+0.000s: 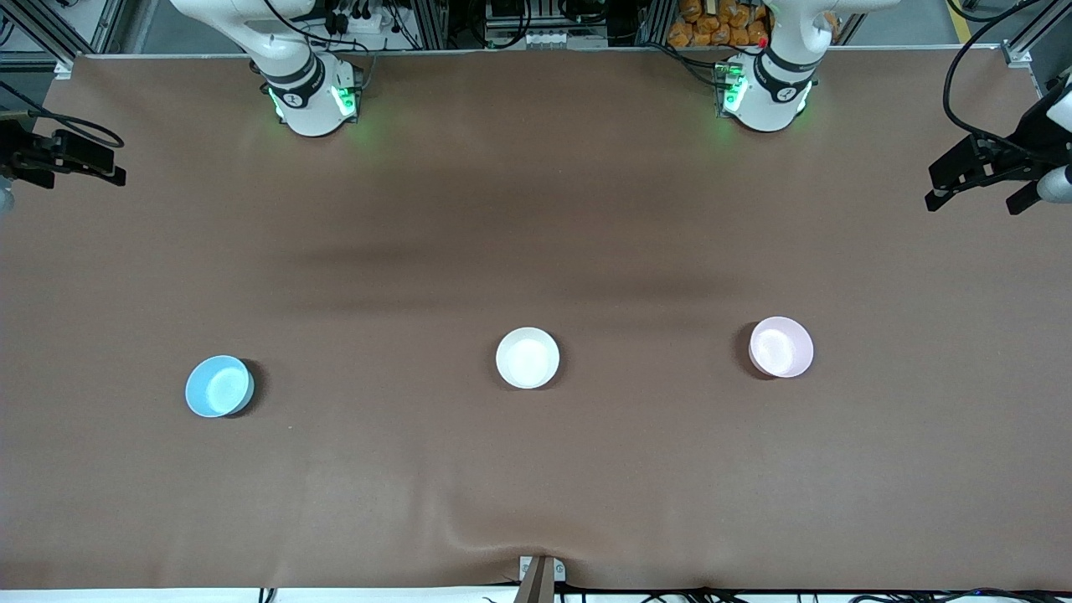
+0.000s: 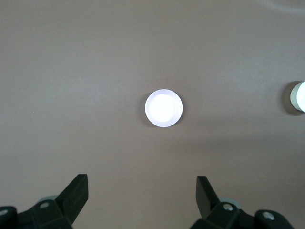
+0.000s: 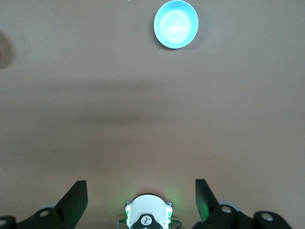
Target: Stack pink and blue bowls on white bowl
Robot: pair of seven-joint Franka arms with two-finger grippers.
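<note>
Three small bowls stand apart in a row on the brown table. The white bowl [image 1: 528, 358] is in the middle. The pink bowl [image 1: 780, 347] [image 2: 164, 108] stands toward the left arm's end and the blue bowl [image 1: 218, 386] [image 3: 176, 24] toward the right arm's end. My left gripper [image 1: 971, 188] [image 2: 141, 183] hangs open and empty high over the left arm's end of the table. My right gripper [image 1: 67, 163] [image 3: 141, 188] hangs open and empty high over the right arm's end. The white bowl's rim [image 2: 299, 97] shows at the edge of the left wrist view.
The right arm's base [image 1: 310, 96] [image 3: 147, 217] and the left arm's base [image 1: 762, 92] stand along the table's edge farthest from the front camera. A small metal bracket [image 1: 540, 574] sits at the nearest edge. The brown cloth [image 1: 536, 469] is bare around the bowls.
</note>
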